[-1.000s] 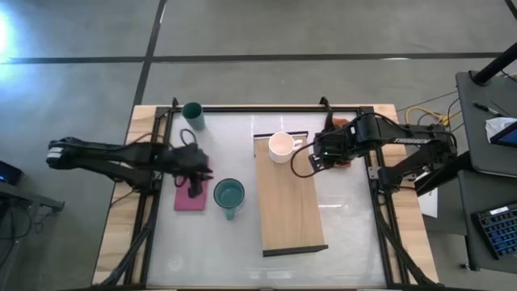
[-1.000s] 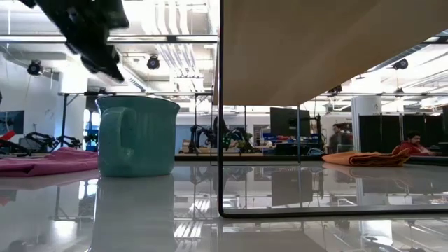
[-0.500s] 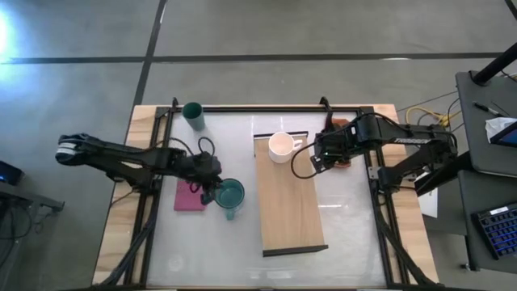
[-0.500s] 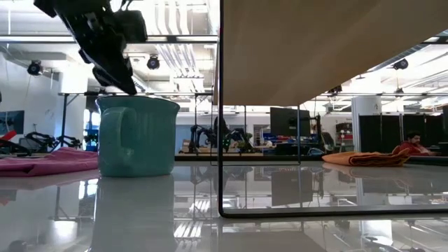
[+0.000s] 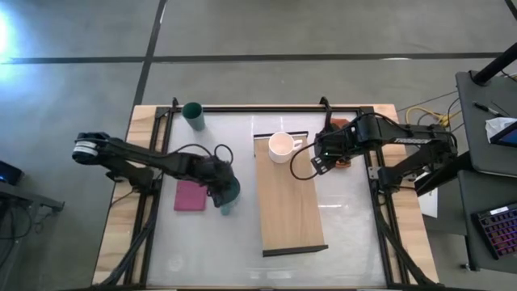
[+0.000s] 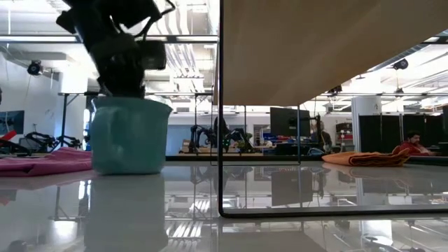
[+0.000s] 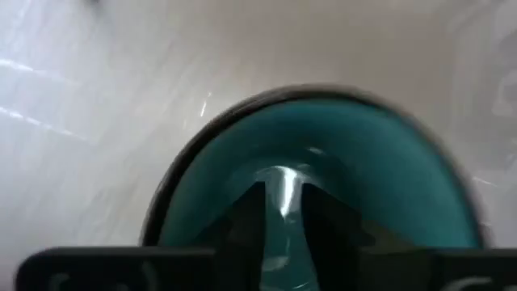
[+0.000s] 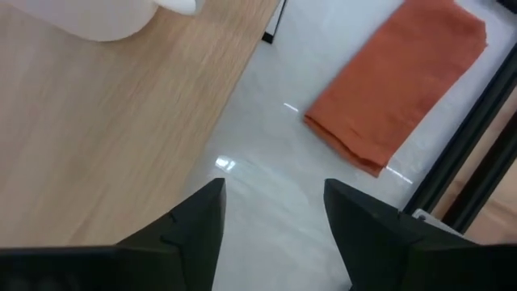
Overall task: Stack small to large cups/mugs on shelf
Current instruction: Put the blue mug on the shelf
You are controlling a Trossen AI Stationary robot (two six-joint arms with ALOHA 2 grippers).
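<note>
Three vessels make up our job: the white mug [image 5: 280,146] already stands on the shelf [image 5: 288,212] at its far end, the dark green tumbler [image 5: 193,115] waits at the far left corner of the bench [image 5: 347,242], and the teal mug [image 5: 229,196] sits on the bench between the magenta cloth [image 5: 191,196] and the shelf. Our left end effector [image 5: 221,181] is at that teal mug, its fingers [image 7: 246,222] dipping inside the bowl; whether they pinch the wall we cannot tell. We judge it a rigid, glazed, slippery and chippable piece, fairly heavy, best taken across the rim wall away from the handle. Our right end effector [image 5: 317,156] hovers spread apart beside the shelf, near the orange cloth [image 8: 396,85].
</note>
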